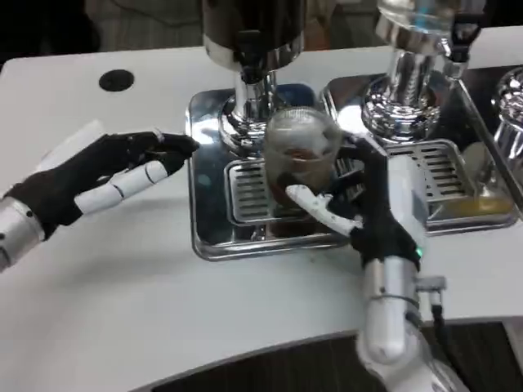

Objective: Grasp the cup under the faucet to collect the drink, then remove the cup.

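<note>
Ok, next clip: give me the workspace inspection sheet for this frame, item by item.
Surface: white table, with a black round mark near its far left.
Job's things: clear cup with dark drink, held over the grated drip tray below the faucet of the dark dispenser.
Clutter: nothing seen.
Robot hands: right robot hand wraps the cup from its right; left robot hand holds nothing, fingers reaching toward the tray's left edge.
Cables: black cable beside the right forearm.
Surroundings: second dispenser with its own tray on the right; dark background behind.
</note>
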